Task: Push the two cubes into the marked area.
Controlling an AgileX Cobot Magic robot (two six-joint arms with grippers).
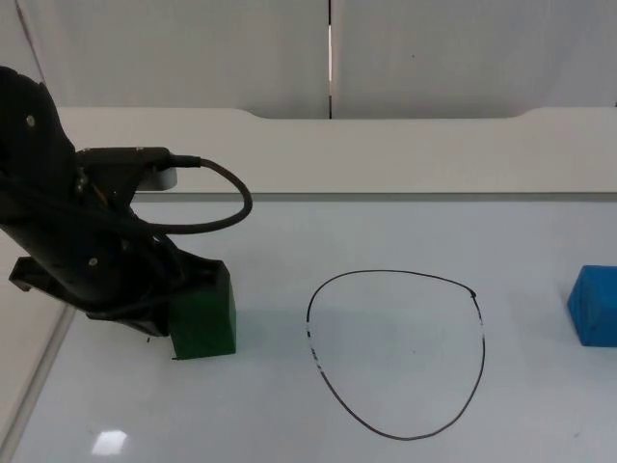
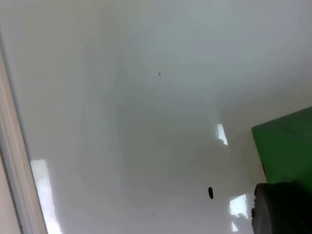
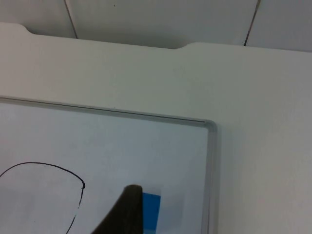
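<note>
**Green cube at left arm, ring lies to its right**

Green cube sits on the white board near its left edge, well apart from the black ring drawn mid-board. Left gripper is down at the cube's left side, touching or just beside it; can't tell how its jaws stand, arm body hides them. In the left wrist view the green cube sits right by the fingertip.

Key relation: ring lies straight across from the cube on the side away from the gripper, so a push toward the board's right edge should carry it in. Left arm is clearly the nearer one for this cube.

Blue cube is at the board's right edge, outside the ring. In the right wrist view the blue cube lies just past the right fingertip, ring off to its left; jaw state unclear there too. Neither cube is in yet.
</note>
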